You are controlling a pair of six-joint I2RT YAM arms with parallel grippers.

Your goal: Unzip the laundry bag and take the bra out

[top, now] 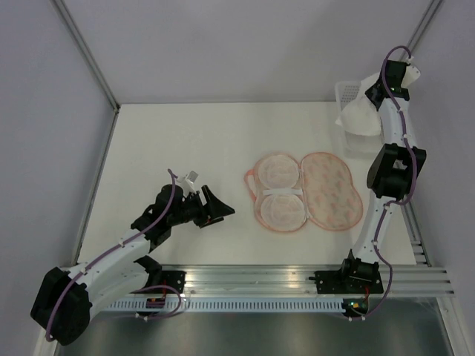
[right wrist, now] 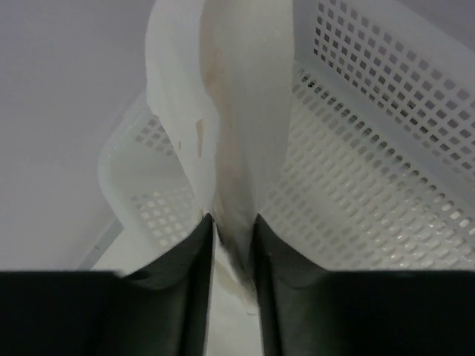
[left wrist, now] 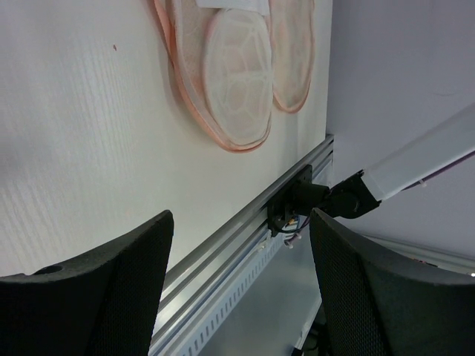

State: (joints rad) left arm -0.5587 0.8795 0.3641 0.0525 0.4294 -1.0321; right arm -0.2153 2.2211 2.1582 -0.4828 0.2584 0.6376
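The laundry bag lies unzipped and spread flat in the middle of the table, pale mesh lining on its left half and printed peach fabric on its right. Its near end also shows in the left wrist view. The white bra hangs over the white mesh basket at the far right. My right gripper is shut on it, the fabric pinched between the fingers. My left gripper hovers left of the bag, open and holding nothing.
The basket's perforated walls fill the right wrist view behind the bra. An aluminium rail runs along the table's near edge with both arm bases on it. Grey walls close in the table on the left, back and right.
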